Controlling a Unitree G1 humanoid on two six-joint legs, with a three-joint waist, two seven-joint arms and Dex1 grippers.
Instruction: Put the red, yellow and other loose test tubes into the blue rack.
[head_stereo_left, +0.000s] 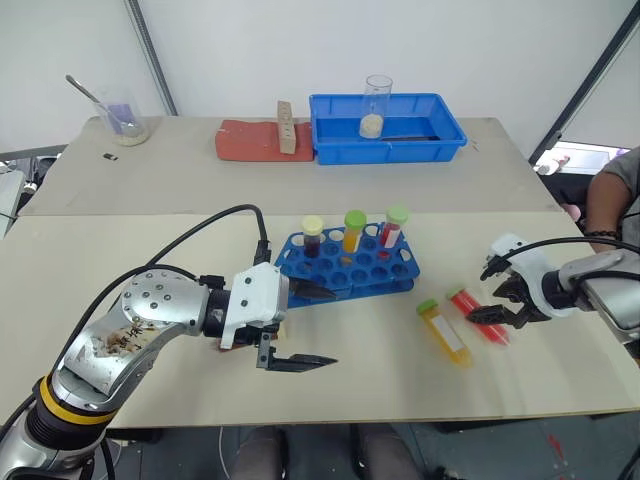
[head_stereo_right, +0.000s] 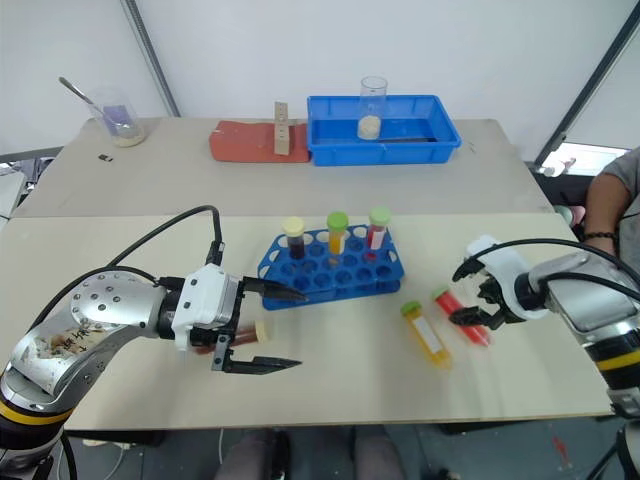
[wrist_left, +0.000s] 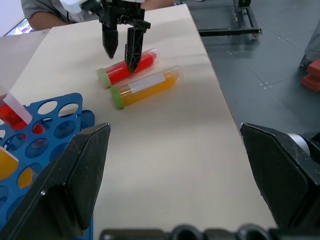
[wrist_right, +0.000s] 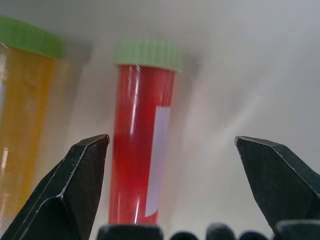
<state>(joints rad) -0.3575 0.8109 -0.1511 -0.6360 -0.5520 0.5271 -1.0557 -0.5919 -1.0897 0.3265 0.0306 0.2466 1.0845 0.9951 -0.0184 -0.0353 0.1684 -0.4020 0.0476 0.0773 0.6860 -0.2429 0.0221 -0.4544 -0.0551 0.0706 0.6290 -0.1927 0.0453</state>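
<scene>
Table (head_stereo_left: 150, 240): rack (head_stereo_left: 347, 268), three loose tubes (head_stereo_left: 444, 330)

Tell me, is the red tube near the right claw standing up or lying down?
Lying down: the red tube rests flat on the table beside the yellow tube.

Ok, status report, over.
Both end effectors open. Right end effector over red tube, not gripped. Yellow tube loose alongside. Blue rack holds three tubes.
</scene>
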